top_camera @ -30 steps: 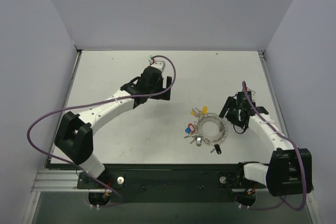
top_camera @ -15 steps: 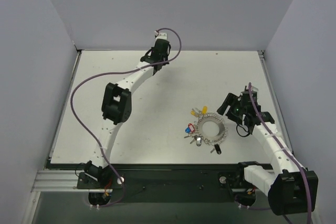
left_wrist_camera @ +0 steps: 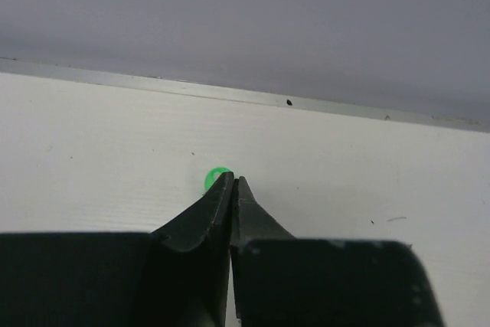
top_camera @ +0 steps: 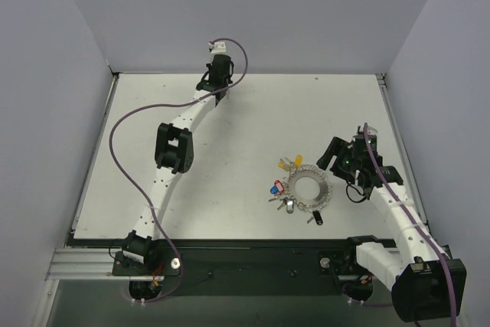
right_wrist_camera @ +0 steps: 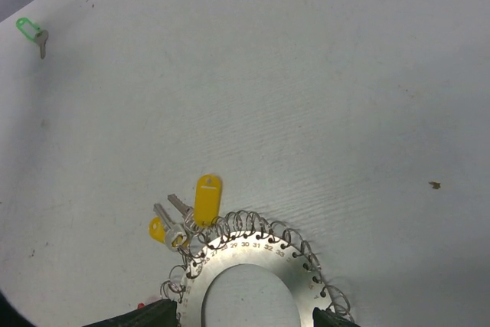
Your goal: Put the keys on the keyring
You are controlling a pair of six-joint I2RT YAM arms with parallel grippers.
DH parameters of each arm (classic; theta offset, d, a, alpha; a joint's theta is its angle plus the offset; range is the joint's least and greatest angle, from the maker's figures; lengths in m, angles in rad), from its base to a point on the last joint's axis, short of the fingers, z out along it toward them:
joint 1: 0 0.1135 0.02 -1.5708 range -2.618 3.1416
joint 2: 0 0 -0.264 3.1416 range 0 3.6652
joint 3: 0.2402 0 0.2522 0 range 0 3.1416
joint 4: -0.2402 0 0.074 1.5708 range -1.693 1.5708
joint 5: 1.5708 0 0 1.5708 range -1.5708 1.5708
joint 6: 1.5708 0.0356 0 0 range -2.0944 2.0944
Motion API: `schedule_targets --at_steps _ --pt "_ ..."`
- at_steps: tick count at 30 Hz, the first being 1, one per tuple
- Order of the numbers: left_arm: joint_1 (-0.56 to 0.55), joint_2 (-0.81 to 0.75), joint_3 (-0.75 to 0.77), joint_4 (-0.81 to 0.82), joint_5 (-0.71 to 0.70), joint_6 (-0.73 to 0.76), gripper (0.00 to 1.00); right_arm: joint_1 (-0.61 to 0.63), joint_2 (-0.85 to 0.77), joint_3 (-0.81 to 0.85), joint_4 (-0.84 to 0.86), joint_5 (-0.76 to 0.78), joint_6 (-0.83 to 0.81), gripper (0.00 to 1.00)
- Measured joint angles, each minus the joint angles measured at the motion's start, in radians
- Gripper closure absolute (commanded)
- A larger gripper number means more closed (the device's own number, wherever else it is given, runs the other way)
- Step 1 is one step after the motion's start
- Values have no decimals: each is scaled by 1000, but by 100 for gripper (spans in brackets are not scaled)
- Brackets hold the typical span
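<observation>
The left gripper [left_wrist_camera: 232, 181] is at the table's [top_camera: 230, 151] far edge, well to the left of the keyring [right_wrist_camera: 243, 254] and beyond it. Its jaws are pressed together with only a hairline gap between them. The green key [right_wrist_camera: 31, 32] shows just past the tips; whether they touch it cannot be told. That key lies flat and well apart from the keyring. Its long axis is slanted, with the green head away from the keyring and the silver blade angled back towards it.

On the keyring's far left rim, a yellow key [right_wrist_camera: 207, 198] points straight outward and a second yellow key [right_wrist_camera: 159, 229] lies slanted beside it. Red and blue keys [top_camera: 274, 188] hang off the left side, and a black key [top_camera: 314, 219] off the near side.

The right gripper [right_wrist_camera: 241, 318] is just right of the keyring, jaws spread wide and holding nothing.
</observation>
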Motion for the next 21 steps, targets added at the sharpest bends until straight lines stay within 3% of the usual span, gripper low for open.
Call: schedule_targets --at_steps 4,8,21 --pt "60 23 6 47 55 -31 52 0 15 0 -2 -1 -4 31" --pt "96 44 6 80 93 -42 45 0 34 0 -5 -4 -11 31" --pt "96 74 10 136 264 -165 43 0 39 0 -6 -4 -25 31"
